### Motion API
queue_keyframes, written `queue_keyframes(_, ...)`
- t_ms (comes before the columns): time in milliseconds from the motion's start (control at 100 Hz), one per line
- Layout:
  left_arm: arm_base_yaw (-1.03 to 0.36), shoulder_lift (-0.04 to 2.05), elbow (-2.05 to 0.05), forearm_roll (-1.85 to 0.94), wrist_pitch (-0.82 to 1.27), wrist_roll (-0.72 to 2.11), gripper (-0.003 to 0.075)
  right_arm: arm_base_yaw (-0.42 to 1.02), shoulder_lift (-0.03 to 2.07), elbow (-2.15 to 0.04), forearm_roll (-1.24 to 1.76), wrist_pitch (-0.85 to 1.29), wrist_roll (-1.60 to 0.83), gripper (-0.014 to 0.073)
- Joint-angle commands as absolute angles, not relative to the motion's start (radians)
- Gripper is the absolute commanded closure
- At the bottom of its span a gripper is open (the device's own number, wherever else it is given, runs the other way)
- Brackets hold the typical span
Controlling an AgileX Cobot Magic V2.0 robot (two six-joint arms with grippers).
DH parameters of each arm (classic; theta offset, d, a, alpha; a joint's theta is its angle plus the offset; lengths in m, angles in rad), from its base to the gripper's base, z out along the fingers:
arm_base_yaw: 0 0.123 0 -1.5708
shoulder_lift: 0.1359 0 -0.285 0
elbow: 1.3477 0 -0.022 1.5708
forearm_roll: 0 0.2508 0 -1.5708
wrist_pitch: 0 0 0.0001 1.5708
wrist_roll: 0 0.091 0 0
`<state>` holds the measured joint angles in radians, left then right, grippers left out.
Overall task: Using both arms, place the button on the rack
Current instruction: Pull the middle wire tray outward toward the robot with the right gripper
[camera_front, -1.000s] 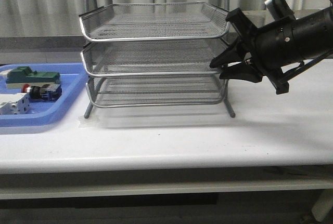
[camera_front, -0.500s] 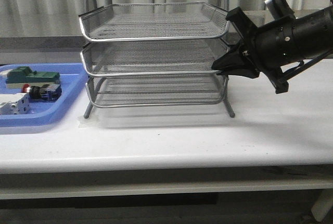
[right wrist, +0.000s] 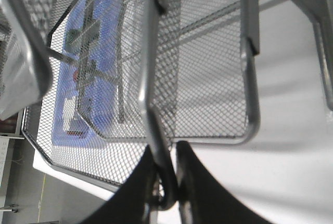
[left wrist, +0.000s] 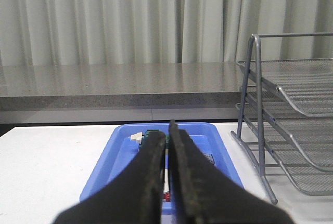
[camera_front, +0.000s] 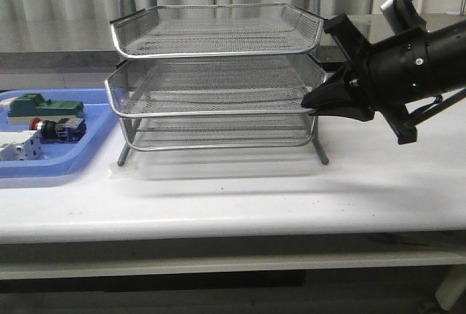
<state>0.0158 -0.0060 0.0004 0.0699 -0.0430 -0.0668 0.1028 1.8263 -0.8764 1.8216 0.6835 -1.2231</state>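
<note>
Front view: blue tray holds button; right fingers clamp rack rim; left fingers closed, empty.

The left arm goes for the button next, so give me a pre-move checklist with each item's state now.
1. Right hand clamped on the rim of the silver wire-mesh rack's middle tray: ok.
2. Middle tray out far enough for a drop-in: cannot tell.
3. Red-headed push-button lying reachable in the blue plastic tray: ok.
4. Left hand open for the pick: not ok, jaws shut.
5. Left hand empty: ok.
</note>
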Motion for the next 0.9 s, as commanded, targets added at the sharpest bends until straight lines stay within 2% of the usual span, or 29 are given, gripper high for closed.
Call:
queue_keyframes(0, 0.019, -0.038, 0.048, 0.068, -0.121, -0.076, 0.0716, 0.101, 1.748, -0.846, 1.845, 0.703, -1.24, 0.0609)
queue_keyframes(510, 0.019, -0.038, 0.048, 0.068, -0.121, -0.076, 0.0716, 0.101, 1.62, -0.606, 1.844, 0.717, -1.285, 0.0609)
queue_keyframes(820, 0.019, -0.038, 0.048, 0.068, -0.121, -0.076, 0.0716, 0.101, 1.581, -0.557, 1.848, 0.712, -1.293, 0.0606)
queue_keyframes(890, 0.019, -0.038, 0.048, 0.068, -0.121, -0.076, 0.0716, 0.101, 1.573, -0.557, 1.853, 0.712, -1.293, 0.0583)
